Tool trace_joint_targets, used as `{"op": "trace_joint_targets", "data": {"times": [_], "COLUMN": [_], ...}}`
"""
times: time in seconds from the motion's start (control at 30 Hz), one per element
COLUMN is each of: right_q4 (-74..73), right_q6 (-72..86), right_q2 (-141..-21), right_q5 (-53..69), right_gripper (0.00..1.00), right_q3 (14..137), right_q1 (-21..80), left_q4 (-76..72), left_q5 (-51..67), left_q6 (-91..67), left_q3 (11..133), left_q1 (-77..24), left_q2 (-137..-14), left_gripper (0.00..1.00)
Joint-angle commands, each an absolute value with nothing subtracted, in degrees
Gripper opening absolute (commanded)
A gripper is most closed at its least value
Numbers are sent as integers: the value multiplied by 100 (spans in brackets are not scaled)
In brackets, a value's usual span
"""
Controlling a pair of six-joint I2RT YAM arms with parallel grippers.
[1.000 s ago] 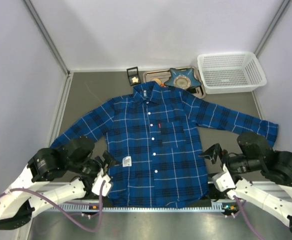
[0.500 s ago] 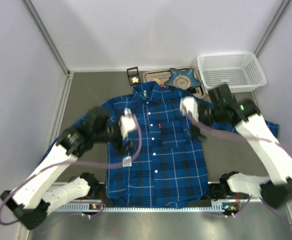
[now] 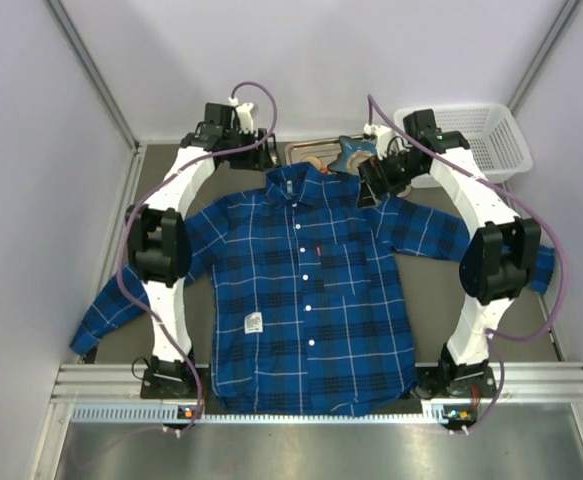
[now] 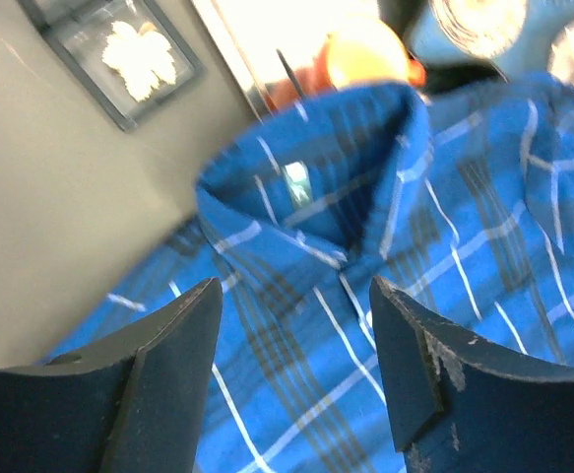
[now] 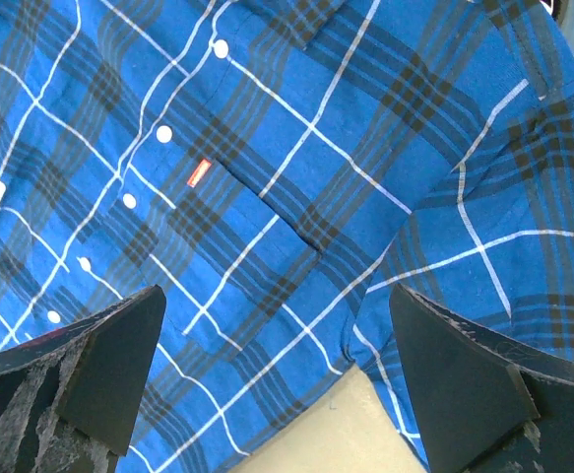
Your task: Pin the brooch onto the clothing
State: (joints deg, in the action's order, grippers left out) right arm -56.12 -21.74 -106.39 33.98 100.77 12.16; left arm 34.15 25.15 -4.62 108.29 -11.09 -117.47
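Observation:
The clothing (image 3: 306, 290), a blue plaid shirt, lies flat and face up with its collar (image 4: 311, 177) at the far end. The brooch (image 4: 139, 59), a pale gold leaf-like ornament, rests in a small dark box beside the collar; my left arm hides it in the top view. My left gripper (image 3: 254, 143) (image 4: 294, 296) hovers open above the shirt's shoulder near the collar, holding nothing. Over the shoulder beyond the chest pocket (image 5: 267, 246) hangs my right gripper (image 3: 371, 185) (image 5: 277, 296), wide open and empty.
A metal tray (image 3: 301, 152) at the back holds a blue star-shaped dish (image 3: 363, 155) and an orange item (image 4: 375, 54). A white basket (image 3: 461, 143) stands at the far right. Walls close in on both sides.
Both arms have swung up from the near edge and reached across to the far end of the shirt, the left by the collar, the right over the pocket side.

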Motion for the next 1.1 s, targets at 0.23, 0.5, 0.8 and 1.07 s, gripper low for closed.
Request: {"op": "trace_joint_targets", "data": {"times": [0.23, 0.5, 0.8, 1.07], "right_q4": [-5115, -5098, -5124, -5133], "right_q6": [-1283, -1213, -1231, -1204], "right_q2": [-10758, -10872, -10846, -10872], "right_q5": [3463, 3472, 3401, 3261], "right_gripper": [99, 99, 99, 99], "right_q3": [10213, 10248, 10143, 10116], "right_q1": [1125, 1125, 1116, 1125], "left_q4": [1566, -262, -1837, -1863], "left_q5": [1125, 1503, 2013, 1987], "left_q6": [-1696, -2302, -3488, -3753], "left_q3": [11812, 11084, 10397, 10608], "left_q1": [-1204, -1072, -756, -694], "left_q2": [-12946, -13210, -13508, -13939], "left_gripper": [59, 53, 46, 42]}}
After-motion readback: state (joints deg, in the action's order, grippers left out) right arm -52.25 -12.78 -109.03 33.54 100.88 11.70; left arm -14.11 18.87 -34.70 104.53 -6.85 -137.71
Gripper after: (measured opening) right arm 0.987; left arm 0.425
